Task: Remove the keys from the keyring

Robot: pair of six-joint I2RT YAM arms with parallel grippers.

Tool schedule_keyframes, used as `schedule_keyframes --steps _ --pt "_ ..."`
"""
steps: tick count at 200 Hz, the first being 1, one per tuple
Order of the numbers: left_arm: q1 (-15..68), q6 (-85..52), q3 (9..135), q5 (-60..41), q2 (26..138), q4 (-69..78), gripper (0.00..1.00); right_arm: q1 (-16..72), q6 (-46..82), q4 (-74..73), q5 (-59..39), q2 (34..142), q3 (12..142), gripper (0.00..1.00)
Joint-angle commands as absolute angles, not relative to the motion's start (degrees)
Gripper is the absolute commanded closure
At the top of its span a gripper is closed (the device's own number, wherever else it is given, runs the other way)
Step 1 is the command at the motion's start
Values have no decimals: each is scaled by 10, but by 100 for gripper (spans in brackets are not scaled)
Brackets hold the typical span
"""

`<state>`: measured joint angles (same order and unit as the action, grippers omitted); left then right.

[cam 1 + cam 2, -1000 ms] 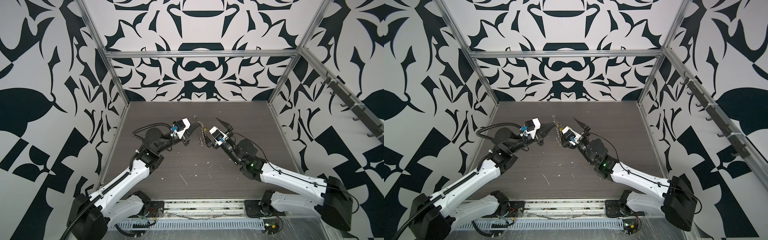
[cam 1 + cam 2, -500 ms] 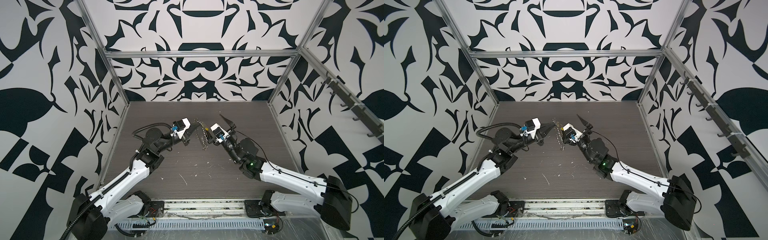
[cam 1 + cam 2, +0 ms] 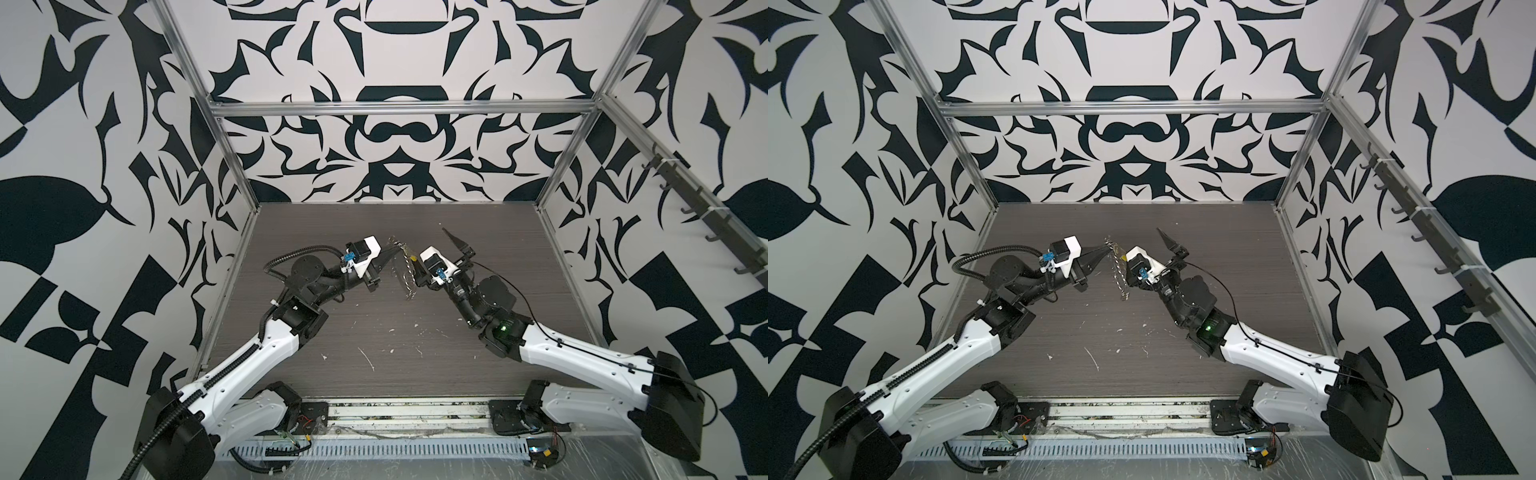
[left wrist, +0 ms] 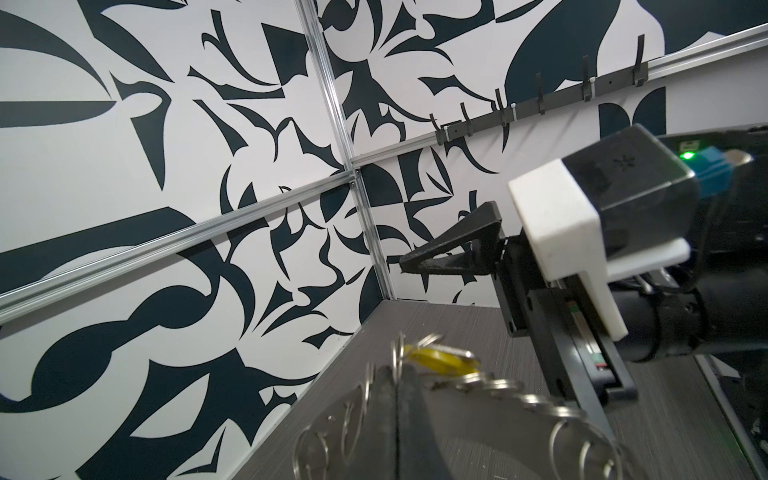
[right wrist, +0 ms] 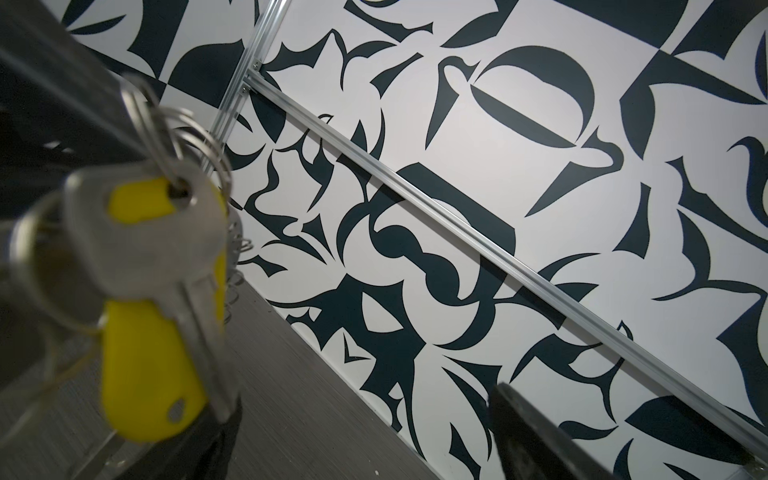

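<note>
We have the keyring (image 3: 409, 272) pinched by its rim in the left end effector (image 3: 395, 250). Its jaws are fully closed on the ring and hold it edge-on above the table (image 3: 374, 332), just toward 12 o'clock from the table's middle in both top views. The right end effector (image 3: 430, 249) stands at the ring's 3 o'clock side, spread about as wide as it goes and gripping nothing. The yellow-headed key (image 5: 174, 257) hangs from a small split ring (image 5: 183, 137) near the keyring's 12 o'clock end.

To do this step well, we judge the right fingers (image 3: 455, 242) should close on the key's head, not on the split ring. They should then work the key round the wire rather than tug.

The right wrist view is blurred up close, so we cannot tell whether the yellow and silver parts are one key or two overlapping. In the top views one right finger is hidden behind the wrist camera (image 3: 1142, 259). We cannot see the split ring's gap.
</note>
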<state>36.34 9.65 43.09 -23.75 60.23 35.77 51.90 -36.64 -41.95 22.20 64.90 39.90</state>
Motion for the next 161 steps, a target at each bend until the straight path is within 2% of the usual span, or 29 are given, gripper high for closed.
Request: schedule_keyframes --steps 1,161 --pt "365 93 455 -236 595 383 100 521 -358 -459 237 631 412 3" --pt "367 88 454 -238 593 383 100 507 -243 -488 182 631 434 3"
